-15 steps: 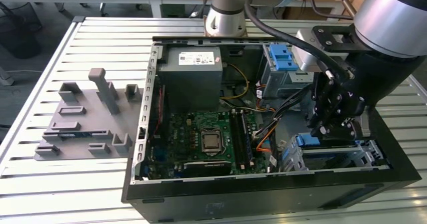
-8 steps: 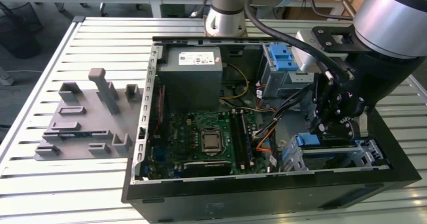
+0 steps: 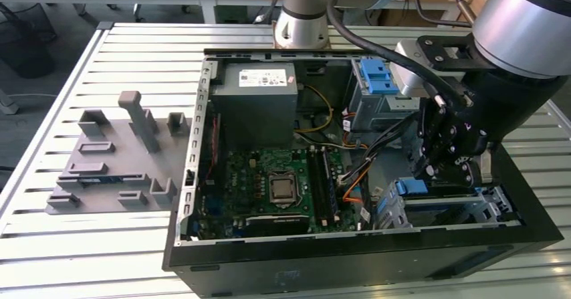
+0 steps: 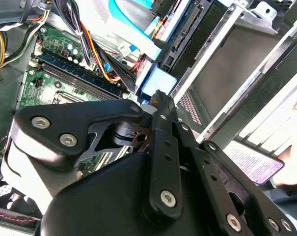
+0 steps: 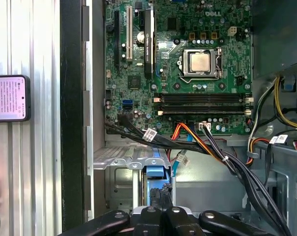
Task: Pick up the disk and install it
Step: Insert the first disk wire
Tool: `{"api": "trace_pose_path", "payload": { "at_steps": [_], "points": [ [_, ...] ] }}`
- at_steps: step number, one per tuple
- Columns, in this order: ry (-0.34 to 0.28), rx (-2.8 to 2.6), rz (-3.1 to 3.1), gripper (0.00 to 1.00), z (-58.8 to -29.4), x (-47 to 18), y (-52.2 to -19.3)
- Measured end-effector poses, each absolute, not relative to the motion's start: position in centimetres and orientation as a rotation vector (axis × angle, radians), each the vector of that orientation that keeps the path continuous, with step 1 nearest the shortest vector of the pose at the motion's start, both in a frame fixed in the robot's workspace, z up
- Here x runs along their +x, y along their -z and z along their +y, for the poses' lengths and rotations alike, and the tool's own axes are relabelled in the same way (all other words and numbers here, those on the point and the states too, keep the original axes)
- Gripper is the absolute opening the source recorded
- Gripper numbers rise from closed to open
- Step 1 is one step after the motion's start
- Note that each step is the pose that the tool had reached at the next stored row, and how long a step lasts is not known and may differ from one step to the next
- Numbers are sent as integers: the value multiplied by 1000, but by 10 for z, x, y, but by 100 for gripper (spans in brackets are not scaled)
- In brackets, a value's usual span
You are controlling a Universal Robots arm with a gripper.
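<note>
The disk shows as a blue plastic frame end (image 3: 411,186) standing in the grey drive cage (image 3: 486,202) at the open computer case's front corner, on the exterior view's right. My gripper (image 3: 450,172) reaches down into the case right beside that blue end. Both wrist views show the blue frame (image 5: 154,173) (image 4: 159,81) just ahead of the black fingertips. The gripper (image 5: 160,196) (image 4: 160,96) has its fingers together, shut, with nothing between them. The cage walls hide the rest of the disk.
Black, orange and red cables (image 5: 202,142) cross the case close to the fingers. The motherboard (image 3: 272,182), a grey power supply box (image 3: 259,88) and a second cage with a blue latch (image 3: 379,78) fill the case. A grey fixture (image 3: 116,158) lies on the slatted table. A phone (image 5: 8,97) and a hand (image 4: 293,172) are outside the case.
</note>
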State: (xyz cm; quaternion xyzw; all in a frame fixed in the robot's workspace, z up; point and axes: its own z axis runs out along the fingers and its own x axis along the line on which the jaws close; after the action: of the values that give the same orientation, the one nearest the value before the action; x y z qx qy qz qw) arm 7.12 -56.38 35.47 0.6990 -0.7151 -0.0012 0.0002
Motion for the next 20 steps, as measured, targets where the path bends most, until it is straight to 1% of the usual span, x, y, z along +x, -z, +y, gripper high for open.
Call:
{"api": "trace_pose_path", "payload": {
  "at_steps": [7,14,20],
  "points": [
    [4,2196,-2246,11,-564,72,-355],
    [5,2195,-2246,11,-564,88,-354],
    [4,2195,-2246,11,-561,88,-366]
  ]
}}
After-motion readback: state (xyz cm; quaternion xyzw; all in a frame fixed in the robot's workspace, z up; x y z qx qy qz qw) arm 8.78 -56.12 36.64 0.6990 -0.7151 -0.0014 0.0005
